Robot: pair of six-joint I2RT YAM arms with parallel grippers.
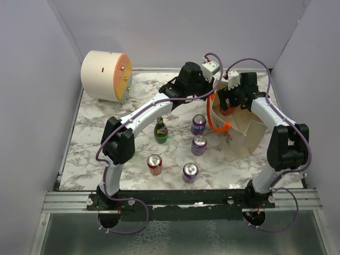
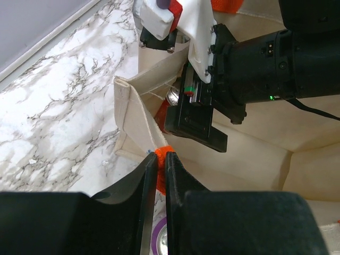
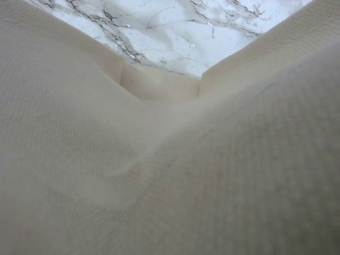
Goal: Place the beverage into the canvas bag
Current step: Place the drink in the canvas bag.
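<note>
The canvas bag stands open at the table's back right, its orange handle hanging on its left side. My left gripper is shut on the orange handle at the bag's rim. My right gripper reaches down into the bag's mouth. In the left wrist view its black finger is right beside a can's silver top inside the bag. The right wrist view shows canvas with a strip of marble at the top. Loose beverages stand on the marble: purple cans, a red can, a green bottle.
A white drum with an orange face stands at the back left. Grey walls close in the table on three sides. The left arm stretches diagonally over the table's middle, above the bottle and cans.
</note>
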